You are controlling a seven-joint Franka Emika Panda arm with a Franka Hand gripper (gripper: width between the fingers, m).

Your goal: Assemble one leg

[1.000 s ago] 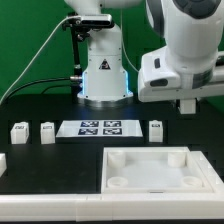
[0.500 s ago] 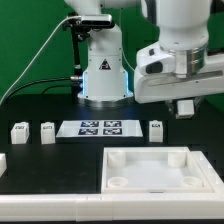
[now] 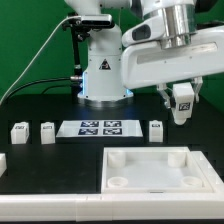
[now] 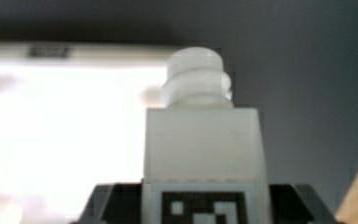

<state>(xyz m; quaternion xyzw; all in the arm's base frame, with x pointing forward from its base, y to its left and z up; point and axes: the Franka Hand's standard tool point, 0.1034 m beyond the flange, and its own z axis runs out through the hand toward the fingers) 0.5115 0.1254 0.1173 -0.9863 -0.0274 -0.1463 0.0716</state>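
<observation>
"The black desk (image 3: 60, 160) has a green curtain (image 3: 20, 40) behind it. What is the robot doing?"

"Its dark fingers (image 3: 168, 96) are closed tight on a small white plastic leg (image 3: 181, 102) with a black-and-white square tag. The leg hangs in the air on the exterior view's right, well above the desk."

"Is it in the big piece yet?"

"No. The big white square tray (image 3: 150, 168) with round corner holes lies flat at the front. Nothing stands in it, and the leg is not touching it."

"So what is done?"

"I think the picking-up part is done. The wrist view shows the leg (image 4: 202, 140) close up, with its round tip pointing away from the fingers."

"And what is left?"

"I think the leg has to go down to a corner hole and be fixed in."

"Are there more?"

"Yes, three. They stand on the desk by the flat white marker board (image 3: 98, 127). The first block (image 3: 18, 131) and the second block (image 3: 47, 131) are on the exterior view's left of it. The third block (image 3: 156, 130) is on its right."
</observation>
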